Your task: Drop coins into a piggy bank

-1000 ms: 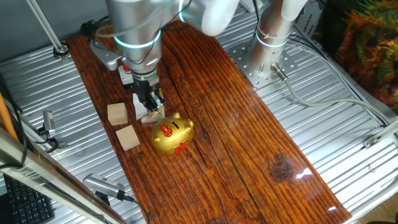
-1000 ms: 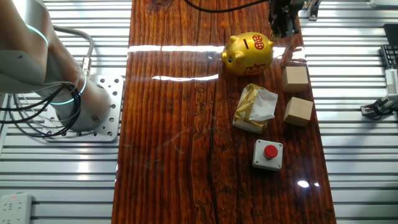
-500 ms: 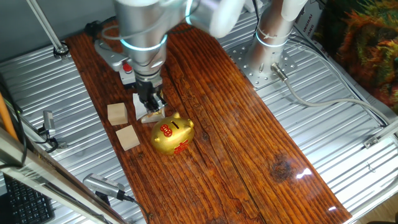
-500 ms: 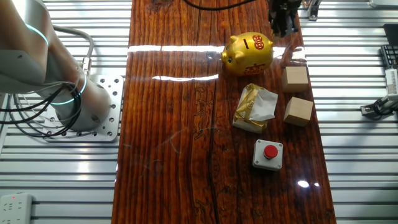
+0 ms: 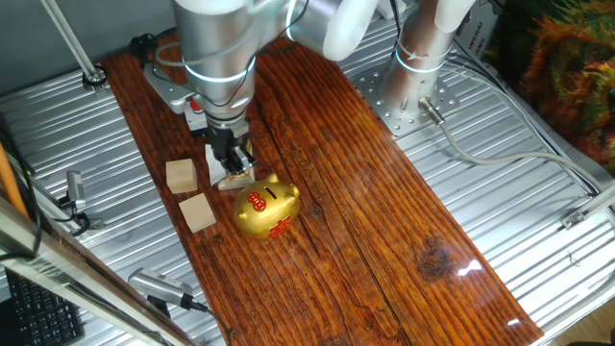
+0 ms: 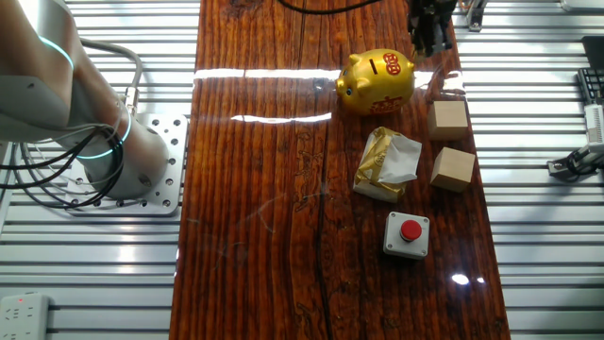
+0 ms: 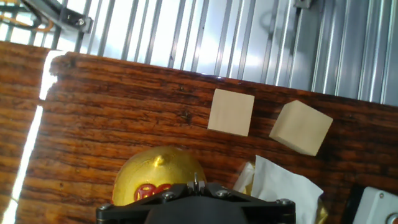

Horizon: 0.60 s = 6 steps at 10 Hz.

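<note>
The gold piggy bank (image 5: 267, 210) with red markings and a dark top slot stands on the wooden board; it also shows in the other fixed view (image 6: 377, 80) and at the bottom of the hand view (image 7: 158, 174). My gripper (image 5: 236, 163) hangs high up by the pig's rear. In the hand view the gripper (image 7: 194, 182) has its jaws shut, with a thin coin edge (image 7: 194, 178) showing between them. In the other fixed view the gripper (image 6: 429, 38) is at the pig's far right side.
Two tan wooden cubes (image 5: 180, 175) (image 5: 197, 212) lie left of the pig. The white-and-gold wrapper (image 6: 389, 162) and a red button box (image 6: 407, 233) lie along the board. Ribbed metal tabletop surrounds the board (image 5: 384, 231).
The arm's upper body has shifted slightly. The gripper tip has stayed high up by the pig's rear, and the objects have not moved.
</note>
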Each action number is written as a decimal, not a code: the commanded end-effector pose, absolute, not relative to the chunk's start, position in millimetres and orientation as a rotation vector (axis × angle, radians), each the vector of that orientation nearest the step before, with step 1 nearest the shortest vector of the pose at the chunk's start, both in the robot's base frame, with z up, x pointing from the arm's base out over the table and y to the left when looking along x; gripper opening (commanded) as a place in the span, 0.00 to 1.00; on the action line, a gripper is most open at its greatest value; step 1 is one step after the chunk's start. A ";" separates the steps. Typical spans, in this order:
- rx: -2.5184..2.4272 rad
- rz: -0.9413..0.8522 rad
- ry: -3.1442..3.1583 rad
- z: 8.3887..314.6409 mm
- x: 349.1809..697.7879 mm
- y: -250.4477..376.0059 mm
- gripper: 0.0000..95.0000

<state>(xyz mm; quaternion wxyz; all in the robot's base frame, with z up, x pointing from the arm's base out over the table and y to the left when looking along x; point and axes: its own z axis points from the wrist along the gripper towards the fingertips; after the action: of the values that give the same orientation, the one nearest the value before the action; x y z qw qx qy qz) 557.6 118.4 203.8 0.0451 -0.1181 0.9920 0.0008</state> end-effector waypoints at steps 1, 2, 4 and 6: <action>-0.322 -0.001 3.042 204.0 556.9 117.7 0.00; -0.315 0.007 3.042 204.0 556.9 117.7 0.00; -0.288 0.013 3.040 204.0 556.8 117.7 0.00; -0.220 0.028 3.042 208.8 549.9 121.9 0.00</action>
<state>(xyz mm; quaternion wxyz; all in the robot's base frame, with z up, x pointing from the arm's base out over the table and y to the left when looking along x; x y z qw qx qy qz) 550.6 121.2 207.6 0.0461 -0.0760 0.9960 0.0073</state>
